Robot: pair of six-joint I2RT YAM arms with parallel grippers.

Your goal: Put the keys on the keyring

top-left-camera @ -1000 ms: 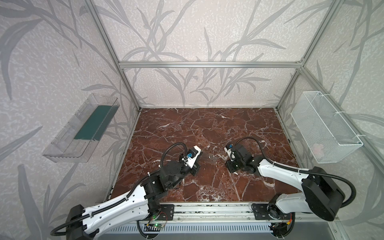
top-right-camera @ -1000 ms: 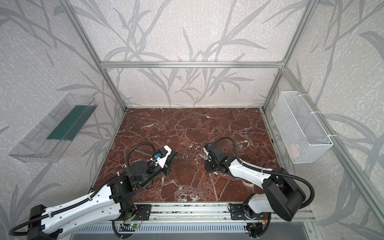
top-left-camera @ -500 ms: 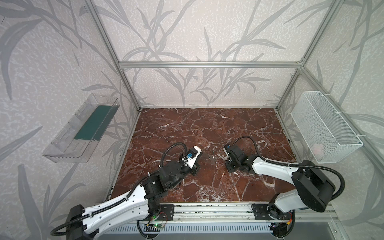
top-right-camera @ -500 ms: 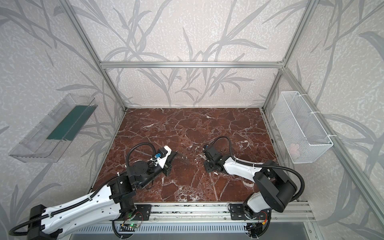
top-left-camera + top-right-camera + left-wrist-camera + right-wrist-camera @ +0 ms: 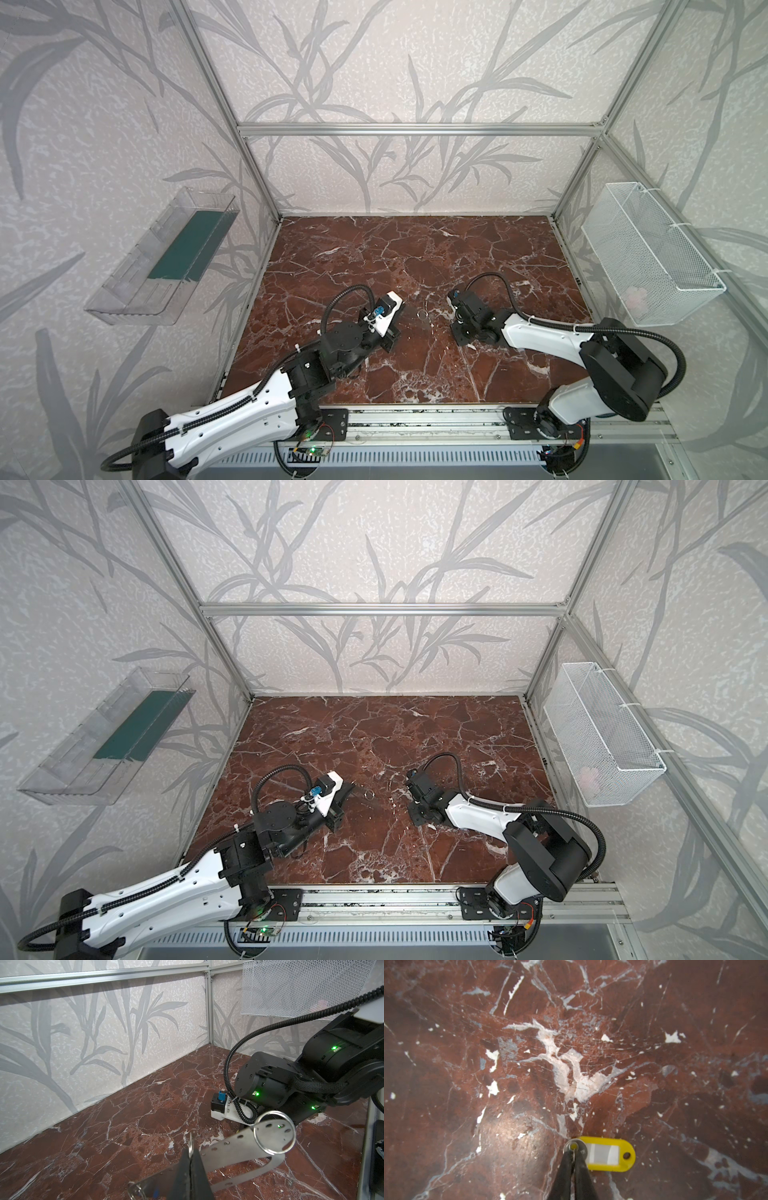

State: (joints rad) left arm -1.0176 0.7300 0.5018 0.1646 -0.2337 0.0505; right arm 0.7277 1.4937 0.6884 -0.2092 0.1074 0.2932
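Note:
In the left wrist view my left gripper (image 5: 190, 1154) is shut on a thin metal ring standing edge-on at the rim of the keyring (image 5: 228, 1147), a flat grey plate with small holes held above the marble. A large split ring (image 5: 274, 1132) hangs at the plate's far end and also shows in a top view (image 5: 368, 794). A bit of blue (image 5: 154, 1193) peeks from behind the plate. In the right wrist view the yellow key tag (image 5: 608, 1154) lies flat on the marble. My right gripper (image 5: 573, 1154) is shut on the round metal piece at its end.
A white wire basket (image 5: 648, 257) hangs on the right wall and a clear tray (image 5: 166, 257) on the left wall. An aluminium rail (image 5: 415, 419) runs along the front edge. The two wrists stand close together near the floor's middle front.
My right gripper has closed onto the metal end of the yellow key, and its arm has shifted a little. The left arm and the keyring have stayed put.

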